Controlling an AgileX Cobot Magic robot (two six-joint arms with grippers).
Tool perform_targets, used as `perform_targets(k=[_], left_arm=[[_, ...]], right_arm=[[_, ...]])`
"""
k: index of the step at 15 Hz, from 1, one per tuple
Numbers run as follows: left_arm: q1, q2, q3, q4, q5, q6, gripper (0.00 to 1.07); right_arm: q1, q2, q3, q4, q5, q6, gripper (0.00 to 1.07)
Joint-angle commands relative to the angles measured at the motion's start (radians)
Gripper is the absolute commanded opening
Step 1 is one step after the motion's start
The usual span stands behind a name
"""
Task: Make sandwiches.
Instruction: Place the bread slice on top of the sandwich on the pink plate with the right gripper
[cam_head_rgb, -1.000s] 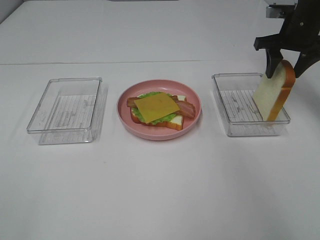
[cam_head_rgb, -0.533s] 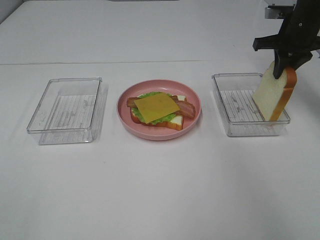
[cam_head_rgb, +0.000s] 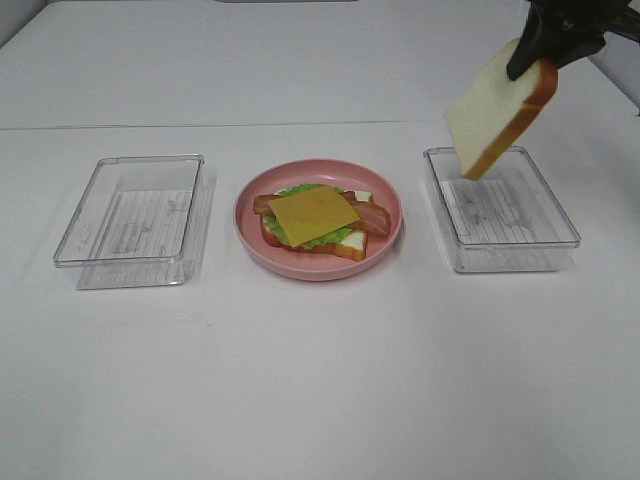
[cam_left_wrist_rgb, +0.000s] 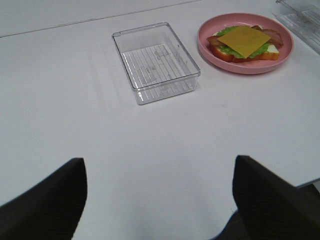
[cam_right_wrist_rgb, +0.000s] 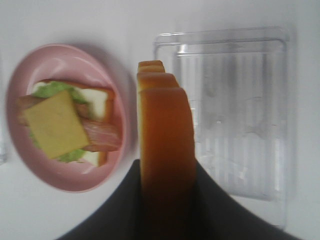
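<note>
Bread slice (cam_head_rgb: 495, 112) hangs pinched by its crust in my right gripper (cam_head_rgb: 532, 55), above the right tray (cam_head_rgb: 545, 252); left gripper (cam_left_wrist_rgb: 157, 200) open. It seems firmly held; swinging toward the plate (cam_head_rgb: 385, 245) shouldn't drop it.

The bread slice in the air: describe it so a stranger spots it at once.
Find the pink plate mid-table, then the clear tray to its right. Above it, the right claw grips a tilted bread slice, the only food off the table.
</note>
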Motion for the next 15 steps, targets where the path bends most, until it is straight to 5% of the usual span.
perform_targets(k=[1,7,11,15], left_arm=[[0.003,-0.02,0.003,-0.002,-0.011,0.0,0.77],[0.003,-0.02,0.003,-0.002,-0.011,0.0,0.77],[0.003,-0.02,0.003,-0.002,-0.011,0.0,0.77],[0.003,-0.02,0.003,-0.002,-0.011,0.0,0.77]], right_arm=[[0.028,-0.007,0.014,0.149,0.034,-0.063,0.0],[0.19,-0.006,0.235,0.391,-0.276,-0.127,0.0],[0.203,-0.006,0.354,0.623,-0.404,-0.222,0.0],[0.211,0.016,0.412,0.696,-0.505,-0.241,0.0]])
